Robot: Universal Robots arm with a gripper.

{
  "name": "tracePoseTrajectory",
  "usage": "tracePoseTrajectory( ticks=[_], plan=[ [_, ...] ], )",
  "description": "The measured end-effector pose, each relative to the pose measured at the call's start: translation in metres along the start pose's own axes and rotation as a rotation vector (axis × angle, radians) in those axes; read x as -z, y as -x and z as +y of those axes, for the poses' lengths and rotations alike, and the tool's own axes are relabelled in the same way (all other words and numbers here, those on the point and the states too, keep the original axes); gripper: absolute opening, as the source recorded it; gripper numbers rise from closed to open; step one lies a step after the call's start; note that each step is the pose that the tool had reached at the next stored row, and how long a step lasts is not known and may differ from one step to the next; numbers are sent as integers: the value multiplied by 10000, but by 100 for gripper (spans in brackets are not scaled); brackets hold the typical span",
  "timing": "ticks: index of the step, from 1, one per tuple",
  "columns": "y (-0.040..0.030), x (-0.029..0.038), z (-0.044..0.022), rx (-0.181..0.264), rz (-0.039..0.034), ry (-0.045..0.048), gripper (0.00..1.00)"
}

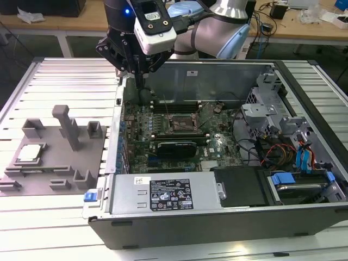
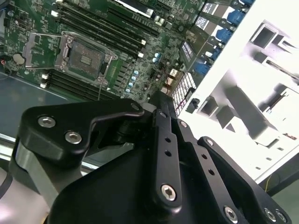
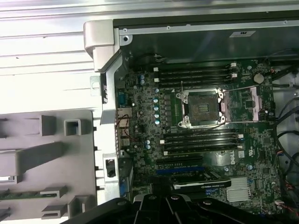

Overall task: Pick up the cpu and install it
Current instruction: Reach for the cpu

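The cpu [image 1: 29,153], a small pale silver square, lies flat in a recess of the grey fixture plate [image 1: 57,163] on the exterior view's left, outside the computer case. My gripper [image 1: 141,81] hangs above the rear corner of the case nearest the fixture, well apart from the cpu, fingers together and nothing between them. In the second wrist view its dark fingers [image 2: 161,121] point down at the motherboard's edge. The silver-framed socket [image 1: 184,124] sits mid-board between memory slots, also seen as the socket [image 3: 201,108] and the socket [image 2: 86,58] in both wrist views.
The open case [image 1: 217,223] lies on a ribbed aluminium table [image 1: 60,81]. A power supply [image 1: 163,196] runs along its near side, drive bays and cables [image 1: 283,147] fill the exterior view's right. Upright grey posts [image 1: 68,128] rise from the fixture plate.
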State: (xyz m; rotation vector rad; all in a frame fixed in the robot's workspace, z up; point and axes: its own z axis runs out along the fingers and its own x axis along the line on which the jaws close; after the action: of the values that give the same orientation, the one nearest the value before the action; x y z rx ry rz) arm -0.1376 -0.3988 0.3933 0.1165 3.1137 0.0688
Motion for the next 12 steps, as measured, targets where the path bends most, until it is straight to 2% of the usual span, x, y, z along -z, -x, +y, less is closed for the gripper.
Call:
tracePoseTrajectory(
  ticks=[12],
  plan=[
    [-124, 3, -9, 0, 0, 0, 11]
  ],
)
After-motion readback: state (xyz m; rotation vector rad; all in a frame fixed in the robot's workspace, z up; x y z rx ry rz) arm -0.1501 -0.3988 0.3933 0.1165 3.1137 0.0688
